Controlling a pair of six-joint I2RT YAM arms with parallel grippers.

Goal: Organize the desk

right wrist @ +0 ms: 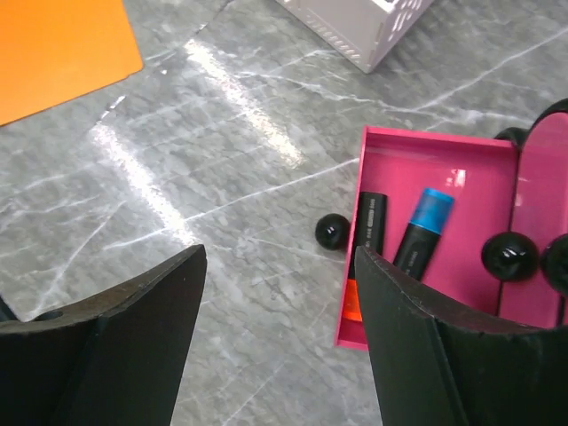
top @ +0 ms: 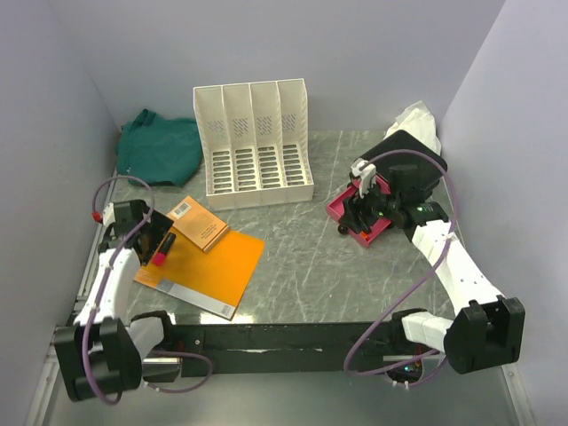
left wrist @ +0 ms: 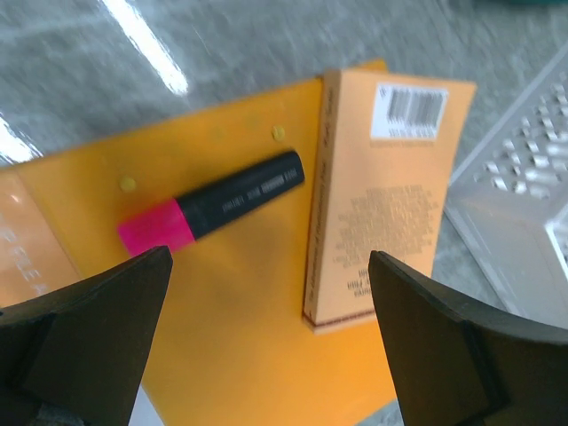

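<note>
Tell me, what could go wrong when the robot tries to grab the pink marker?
The pink marker lies slanted on the smooth orange folder, close to the open left hand. Closing on it might roll it away or bump the small orange book beside it. Under the right hand, a little black ball sits loose on the desk next to the pink tray. A nudge could send it rolling.

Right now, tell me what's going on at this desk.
Two robot arms are tidying the desk. The left gripper hangs open over a pink highlighter lying on an orange folder, beside a small book. The right gripper is open and empty above a pink tray that holds a blue-capped marker and an orange-tipped marker. Nothing is held at this moment.
</note>
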